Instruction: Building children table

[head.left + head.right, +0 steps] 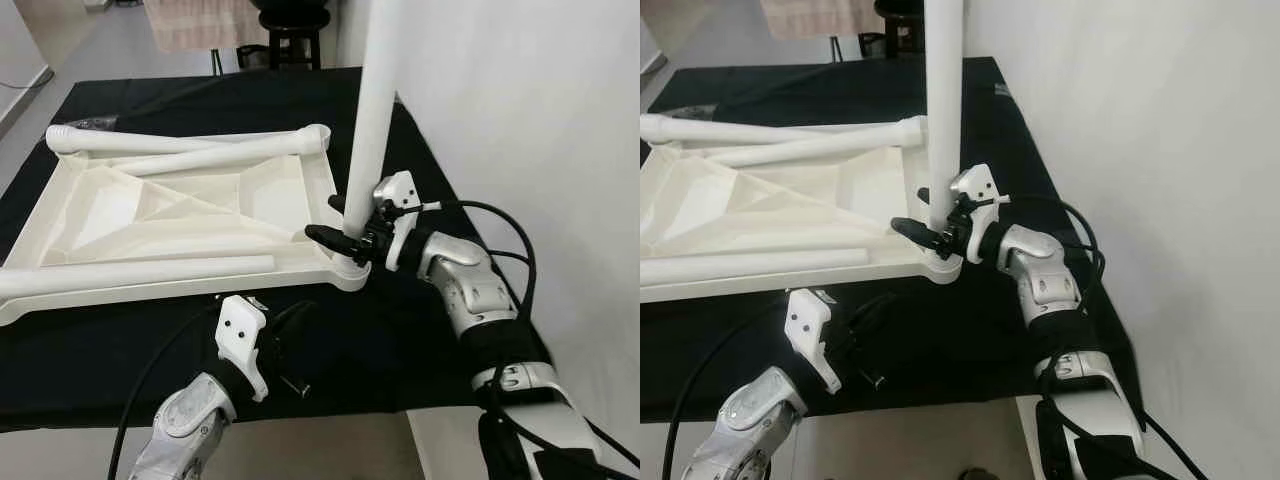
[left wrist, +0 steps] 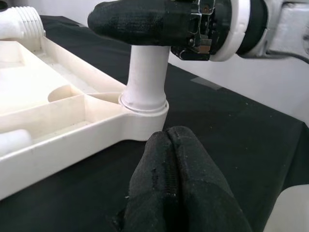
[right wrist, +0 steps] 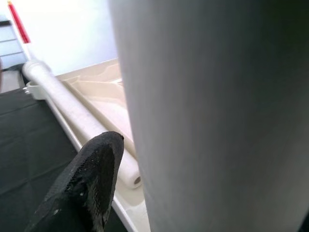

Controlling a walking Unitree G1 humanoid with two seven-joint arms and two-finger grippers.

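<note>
tabletop (image 1: 190, 205): white, upside down, ribbed underside up, centre-left of frame on the black cloth (image 1: 420, 340)
loose legs: three lying on the tabletop; one along its near edge at lower left (image 1: 120, 275), two crossing at its far edge, upper left (image 1: 190, 143)
left gripper (image 1: 290, 345): bottom centre, over the cloth just in front of the tabletop's near right corner, not touching it; in the left wrist view its fingers (image 2: 178, 193) are pressed together, nothing between them
upright leg (image 1: 372, 110): centre, vertical, runs out the top of frame; foot seated in the round socket (image 1: 350, 272) at the tabletop's near right corner
right gripper (image 1: 340, 222): centre-right, open around the upright leg just above the socket, one finger each side of the tube
right arm (image 1: 480, 300): silver, enters from lower right, cables looped over it
wall (image 1: 540, 120): white, right side
stool (image 1: 290, 30): dark, top centre, beyond the cloth
</note>
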